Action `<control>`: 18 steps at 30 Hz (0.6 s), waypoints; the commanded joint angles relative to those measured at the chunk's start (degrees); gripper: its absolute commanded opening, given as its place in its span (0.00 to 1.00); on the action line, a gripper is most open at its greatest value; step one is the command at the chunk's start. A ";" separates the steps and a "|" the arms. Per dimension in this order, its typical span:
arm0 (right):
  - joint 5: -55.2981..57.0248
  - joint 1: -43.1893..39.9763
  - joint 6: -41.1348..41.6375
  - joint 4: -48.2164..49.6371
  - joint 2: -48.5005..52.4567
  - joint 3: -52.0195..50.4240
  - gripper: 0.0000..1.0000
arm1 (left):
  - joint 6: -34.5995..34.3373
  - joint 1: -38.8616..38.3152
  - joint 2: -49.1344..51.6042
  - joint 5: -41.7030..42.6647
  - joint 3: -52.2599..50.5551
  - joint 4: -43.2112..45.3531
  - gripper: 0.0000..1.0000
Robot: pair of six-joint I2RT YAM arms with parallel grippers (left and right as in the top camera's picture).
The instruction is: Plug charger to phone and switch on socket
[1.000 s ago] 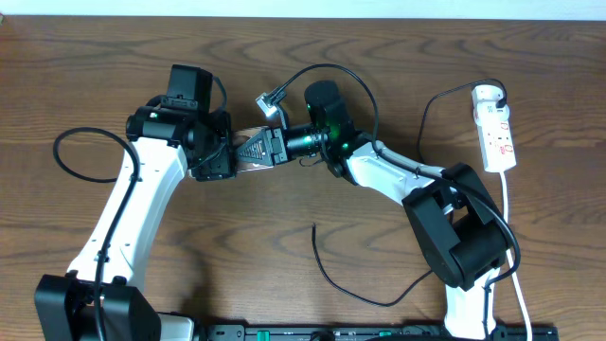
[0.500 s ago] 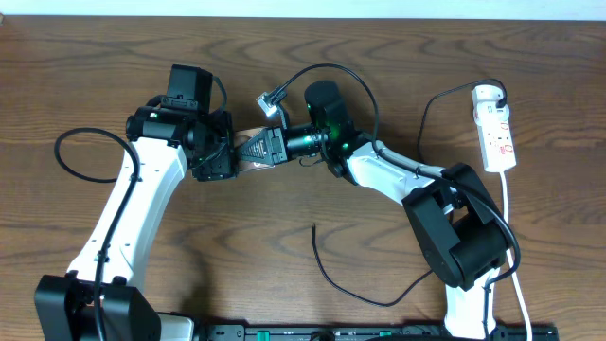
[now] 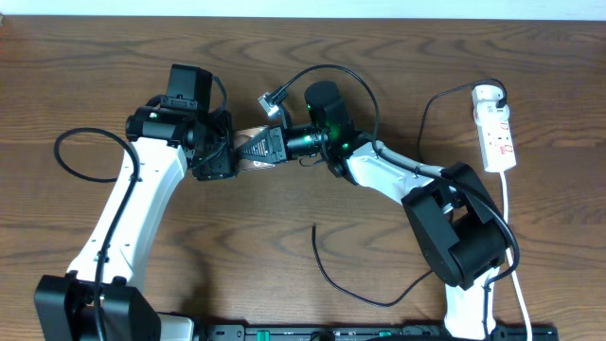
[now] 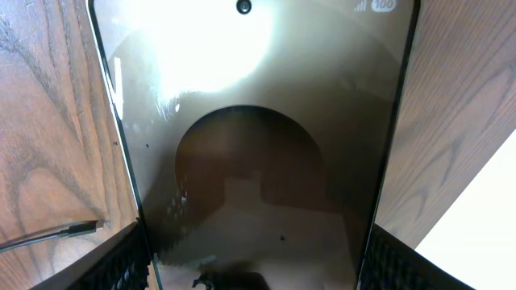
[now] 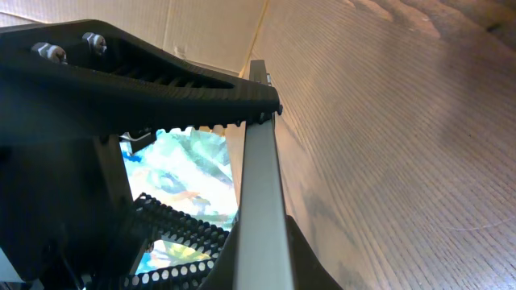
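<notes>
**Mia:** What just changed?

**Sam:** The right gripper [image 3: 254, 149] was partly spread a second ago. Now its two fingers are pressed together on the thin edge of the phone [image 4: 258, 161]. It hardly moved from its place.

**Mia:** So it is pinching the phone?

**Sam:** Yes. In the right wrist view the phone is seen from the side, with one finger of the right gripper on each side of it.

**Mia:** And the left gripper [image 3: 216, 152]?

**Sam:** It stands wide, but not empty. It has one finger on each long side of the phone and holds it across its width.

**Mia:** So both arms have the same phone?

**Sam:** Yes, the phone sits right between them, near the middle of the table [image 3: 95, 76]. I think it is being passed over or held steady, so the charging hole can be reached.

**Mia:** Where is the charger [image 3: 315, 230]?

**Sam:** Its loose end lies on the wood, closer to the front and well apart from the phone. No gripper is touching it.

**Mia:** And the socket [image 3: 497, 133]?

**Sam:** Far off on the right side. Nobody is near its switch, so plugging in and switching on are both still left to do.
</notes>
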 commanded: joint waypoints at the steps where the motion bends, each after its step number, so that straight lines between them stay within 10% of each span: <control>1: -1.33 0.07 0.70 1.22 -0.33 0.92 0.01 | 0.87 0.02 0.09 0.68 0.20 -0.31 0.52; 9: -1.33 -3.41 0.70 1.22 -0.33 0.92 0.01 | 7.67 0.98 0.04 1.92 0.22 -0.26 0.87; 18: -0.81 -9.33 0.63 1.84 -0.31 0.92 0.01 | 20.63 6.91 -0.48 9.77 0.22 3.98 0.88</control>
